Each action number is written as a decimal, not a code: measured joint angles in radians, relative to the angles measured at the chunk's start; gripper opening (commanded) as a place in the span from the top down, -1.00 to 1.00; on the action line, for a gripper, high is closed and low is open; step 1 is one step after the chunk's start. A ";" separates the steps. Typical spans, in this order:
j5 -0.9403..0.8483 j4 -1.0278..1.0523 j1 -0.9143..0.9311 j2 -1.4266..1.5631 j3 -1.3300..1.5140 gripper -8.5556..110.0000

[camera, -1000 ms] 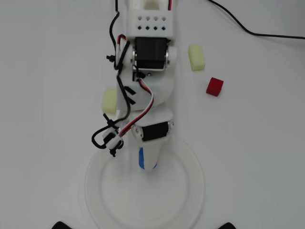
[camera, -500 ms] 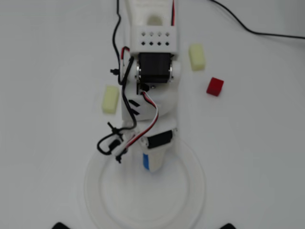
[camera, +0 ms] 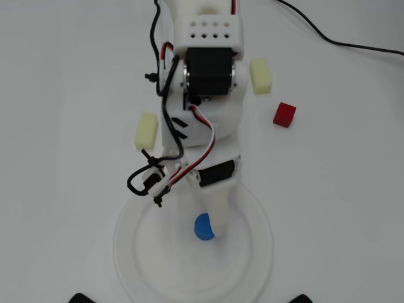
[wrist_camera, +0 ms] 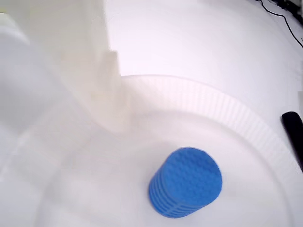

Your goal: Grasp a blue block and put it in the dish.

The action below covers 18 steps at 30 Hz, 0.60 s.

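Observation:
The blue block (camera: pixel 202 227) stands upright on the flat middle of the dish (camera: pixel 255 265), a large white plate at the bottom centre of the overhead view. My gripper (camera: pixel 211 222) hangs over the plate, its white finger (camera: pixel 221 211) just right of the block. In the wrist view the block (wrist_camera: pixel 185 188) stands free on the plate (wrist_camera: pixel 227 109). A white finger (wrist_camera: pixel 111 94) sits up and left of it, apart from it. The jaws look open and hold nothing.
Two pale yellow blocks (camera: pixel 146 130) (camera: pixel 260 76) lie on either side of the arm. A red cube (camera: pixel 284 114) sits at the right. A black cable (camera: pixel 341 43) runs across the top right. Black stands (camera: pixel 85 298) sit at the bottom edge.

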 measured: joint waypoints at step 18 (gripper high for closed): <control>0.094 0.528 0.026 -0.087 -0.844 0.28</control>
